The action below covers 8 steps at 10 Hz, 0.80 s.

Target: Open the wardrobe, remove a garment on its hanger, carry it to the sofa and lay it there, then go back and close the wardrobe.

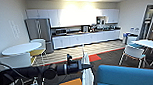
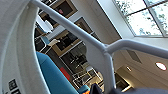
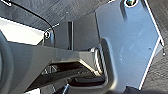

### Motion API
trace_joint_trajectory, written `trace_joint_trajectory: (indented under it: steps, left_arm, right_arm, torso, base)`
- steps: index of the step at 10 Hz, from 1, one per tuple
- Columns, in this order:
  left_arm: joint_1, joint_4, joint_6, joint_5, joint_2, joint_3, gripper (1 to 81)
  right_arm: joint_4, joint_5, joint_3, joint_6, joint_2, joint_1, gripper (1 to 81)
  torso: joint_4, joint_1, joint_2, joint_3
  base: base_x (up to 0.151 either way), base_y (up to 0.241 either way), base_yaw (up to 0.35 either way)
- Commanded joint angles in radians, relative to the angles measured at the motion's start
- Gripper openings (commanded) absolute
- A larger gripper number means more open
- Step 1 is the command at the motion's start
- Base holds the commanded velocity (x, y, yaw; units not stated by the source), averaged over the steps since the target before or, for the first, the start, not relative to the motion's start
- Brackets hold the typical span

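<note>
Kitchenette/break room ahead: long run of white cabinets [image 1: 87, 38] w/ dark counter, steel fridge [image 1: 40, 29] at left end. Nearer, round white table [image 1: 21, 48] w/ white chairs [image 1: 15, 62] on left side, another white table [image 1: 149, 44] + chairs on right.

Blue sofa [image 1: 129, 77] sits low right in head view, just beside and right of the load, very near. Left arm reaches in from left, roughly level; left gripper [image 1: 79, 66] is clenched on the hanger [image 1: 82, 49], hook end up, white T-shirt [image 1: 87, 75] hanging straight down from it, long axis vertical. Left wrist view: hanger's white wire [image 2: 75, 30] right up close, blue sofa upholstery [image 2: 53, 77] beside it.

Left arm clearly the nearer one to sofa. Orange box-like thing [image 1: 70, 84] sits below the arm, left of shirt; nothing btwn shirt and sofa seat that I can see. Red floor patch [image 1: 94, 57] beyond.

Right gripper: cannot tell its state; right wrist view gives robot's own dark plate over dark carpet [image 3: 45, 10].
</note>
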State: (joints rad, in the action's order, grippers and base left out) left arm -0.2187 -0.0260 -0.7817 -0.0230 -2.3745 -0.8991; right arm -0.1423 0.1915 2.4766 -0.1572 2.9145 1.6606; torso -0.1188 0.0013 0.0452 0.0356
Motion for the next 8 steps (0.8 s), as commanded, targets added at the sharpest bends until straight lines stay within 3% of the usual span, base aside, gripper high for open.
trace_joint_trajectory:
  steps: [1, 8]
  left_arm:
    - [0.158, -0.035, 0.022, -0.046, 0.004, 0.025, 1.0]
    - [0.158, -0.035, 0.024, -0.046, 0.041, 0.048, 1.0]
  right_arm:
    - [-0.01, -0.029, -0.048, 0.007, -0.05, -0.006, 81.1]
    - [-0.01, -0.029, -0.013, 0.008, -0.027, 0.002, 81.1]
  torso:
    - [0.0, 0.0, 0.0, 0.0]
    - [0.0, 0.0, 0.0, 0.0]
  base:
    - [0.0, 0.0, -0.23]
    - [0.0, 0.0, -0.23]
